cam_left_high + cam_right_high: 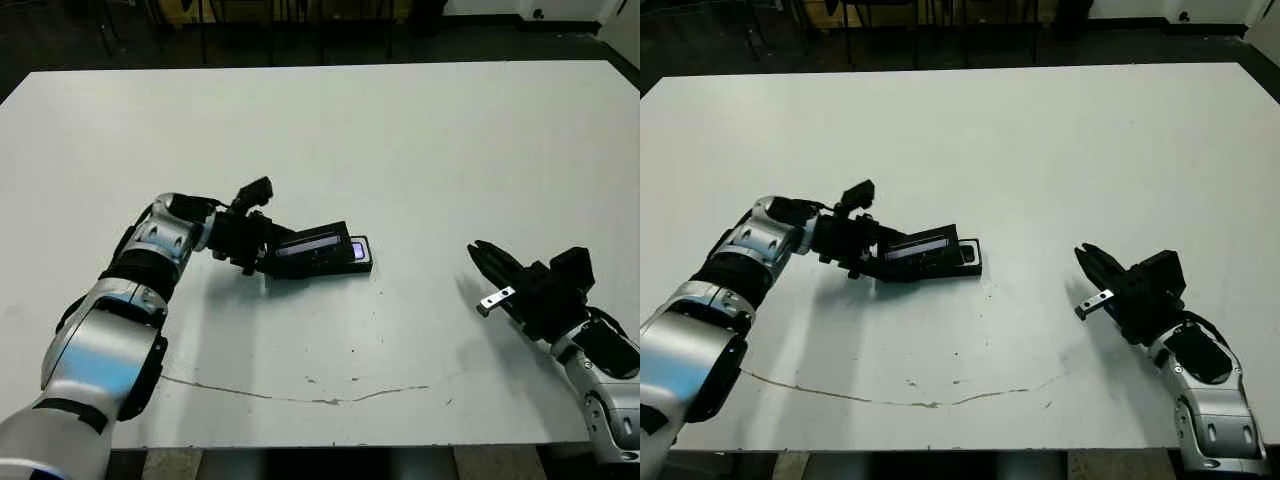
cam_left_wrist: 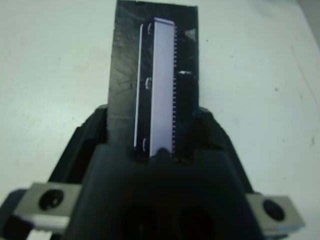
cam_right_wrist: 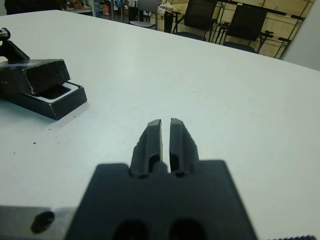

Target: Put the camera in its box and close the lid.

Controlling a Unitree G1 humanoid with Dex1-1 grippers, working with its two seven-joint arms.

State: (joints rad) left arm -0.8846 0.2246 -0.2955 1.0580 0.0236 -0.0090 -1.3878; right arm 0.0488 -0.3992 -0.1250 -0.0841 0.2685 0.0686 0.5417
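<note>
The box [image 1: 357,254] lies at mid-table, black outside with a white lining showing at its uncovered end [image 3: 59,95]. The lid [image 1: 312,244], flat and black with a glossy pale stripe [image 2: 163,85], rests tilted over the box, its right end raised. My left gripper [image 1: 256,256] is shut on the lid's left end. Something dark lies inside the box under the lid; I cannot tell if it is the camera. My right gripper [image 1: 480,254] hovers low over the table to the right, well apart from the box, with its fingertips [image 3: 155,125] shut on nothing.
A thin brown crack line [image 1: 300,396] runs across the table [image 1: 400,140] near its front edge. Chairs [image 3: 200,20] stand beyond the far side. Bare table surface lies between the box and my right gripper.
</note>
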